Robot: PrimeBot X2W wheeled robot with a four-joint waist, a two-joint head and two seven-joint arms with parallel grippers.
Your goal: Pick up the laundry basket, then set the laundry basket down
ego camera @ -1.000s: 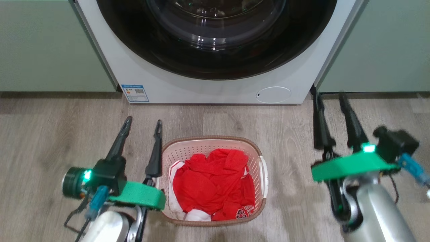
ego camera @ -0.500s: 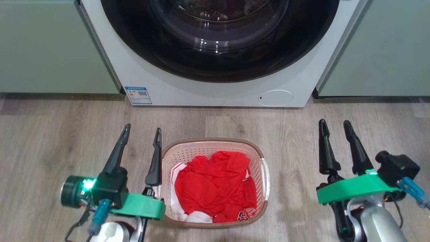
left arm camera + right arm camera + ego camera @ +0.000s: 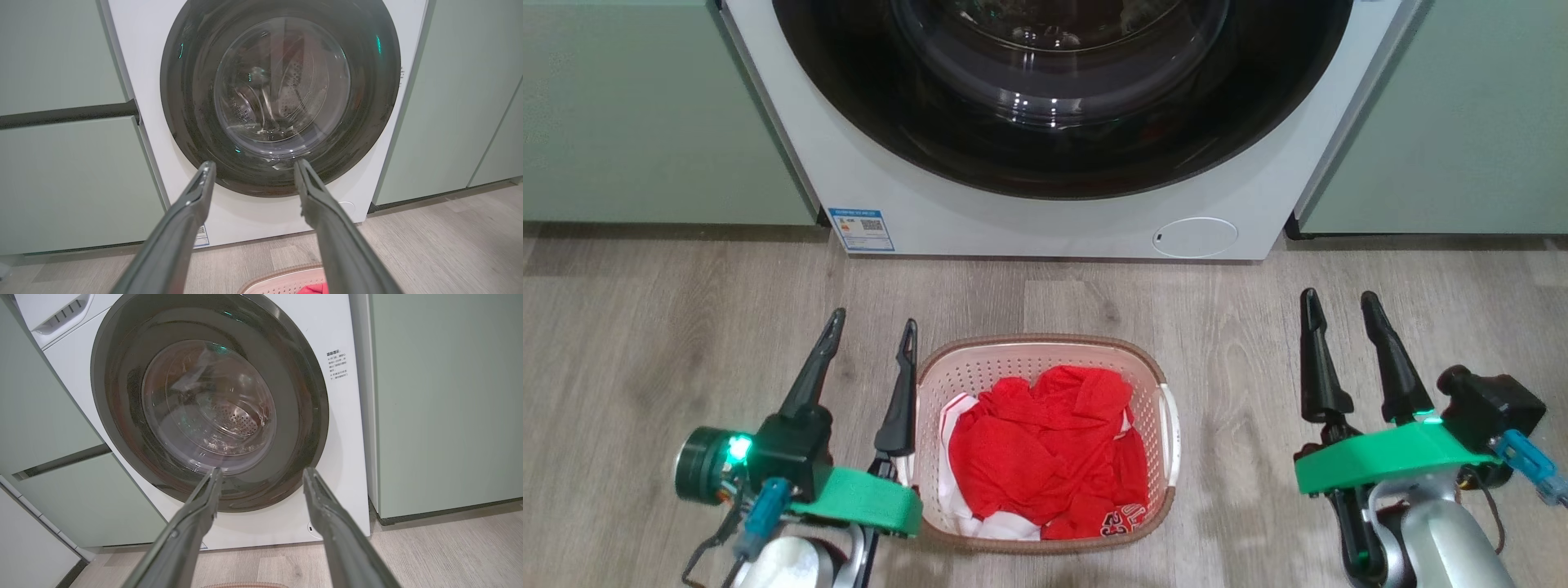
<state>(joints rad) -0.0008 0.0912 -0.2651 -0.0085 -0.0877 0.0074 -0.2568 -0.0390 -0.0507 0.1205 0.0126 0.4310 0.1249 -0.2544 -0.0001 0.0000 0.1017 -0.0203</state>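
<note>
The right gripper (image 3: 1338, 296) is settling. A second ago it was blurred and reaching up to the washer's (image 3: 1013, 220) lower corner. Now it is hanging sharp and lower over the floor (image 3: 1241, 384), well apart from the basket (image 3: 1045, 357). (The whole head view has also slid a little, so part of that shift is the camera's doing.) Over the last half second hardly anything is changing.

The left gripper (image 3: 873, 320) is keeping its place just beside the basket's left rim. Its inner finger is overlapping that rim in the head view, and whether it is touching I cannot tell. Both pairs of jaws are standing wide and holding nothing, and both wrist views are looking past spread fingers at the washer door.

The basket is sitting on the floor in front of the washer, between the two arms and nearer the left one, with red clothes (image 3: 1037, 449) heaped inside. It is not being lifted yet.

My reading is that the approach is pausing rather than finishing. The left side is looking nearly lined up, while the right arm is still needing to close in on the white handle (image 3: 1172, 433) before any lift.
</note>
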